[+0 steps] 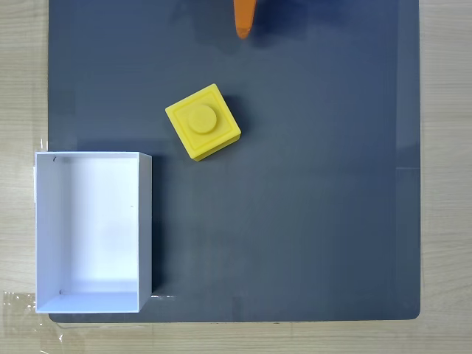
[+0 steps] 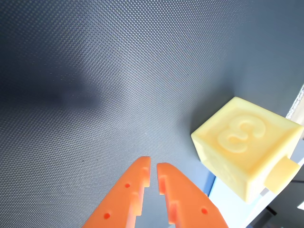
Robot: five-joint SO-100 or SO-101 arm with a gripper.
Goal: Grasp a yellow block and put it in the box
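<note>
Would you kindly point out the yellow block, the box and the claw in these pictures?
yellow block (image 1: 200, 119), fixed view, on the round stud on top.
box (image 1: 92, 225), fixed view, on the bare white floor.
claw (image 2: 153, 172), wrist view, midway between the two orange fingertips, which stand nearly together.

Your gripper (image 2: 153, 167) hangs above the dark mat (image 2: 118, 71), its two orange fingers (image 2: 130, 190) nearly closed, a thin gap left between the tips and nothing between them. In the fixed view, its orange tip (image 1: 244, 18) pokes in over the mat's far edge
</note>
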